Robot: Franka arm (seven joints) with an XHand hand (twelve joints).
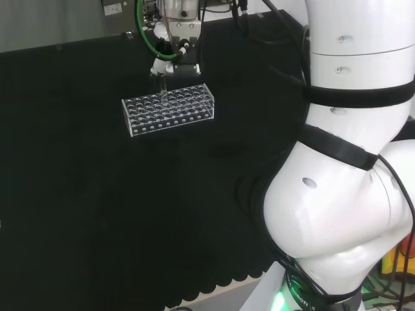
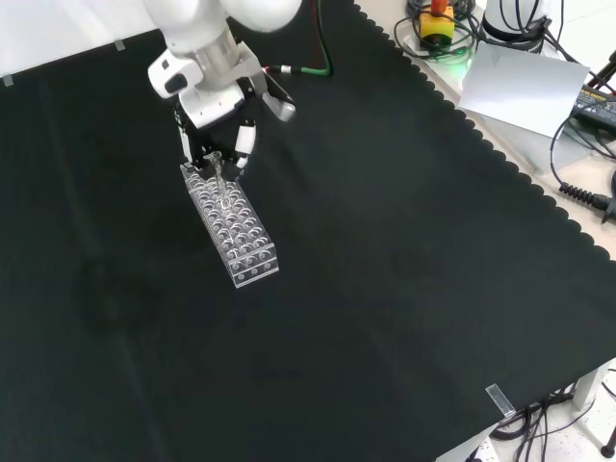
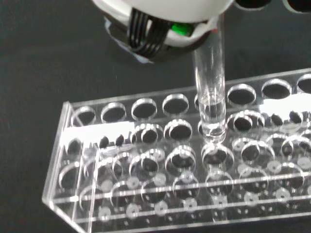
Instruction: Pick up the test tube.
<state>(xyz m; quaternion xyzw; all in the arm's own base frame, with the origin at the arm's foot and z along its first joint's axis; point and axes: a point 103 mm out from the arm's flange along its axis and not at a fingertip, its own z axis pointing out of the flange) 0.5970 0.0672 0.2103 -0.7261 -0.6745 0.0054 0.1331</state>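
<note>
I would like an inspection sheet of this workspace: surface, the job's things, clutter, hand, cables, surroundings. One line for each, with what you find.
Surface: black cloth covers the bench; its scalloped edge shows in the front view.
Job's things: clear test tube upright, its bottom just above the holes of the clear rack; in the wrist view it looks lifted out of the rack.
Clutter: a small clear piece lies near the cloth's edge in the front view.
Hand: the hand is over the rack's far end, fingers closed on the tube's top.
Cables: green cable loops by the wrist; black leads lie off the cloth.
Surroundings: yellow box with red button beyond the cloth.
</note>
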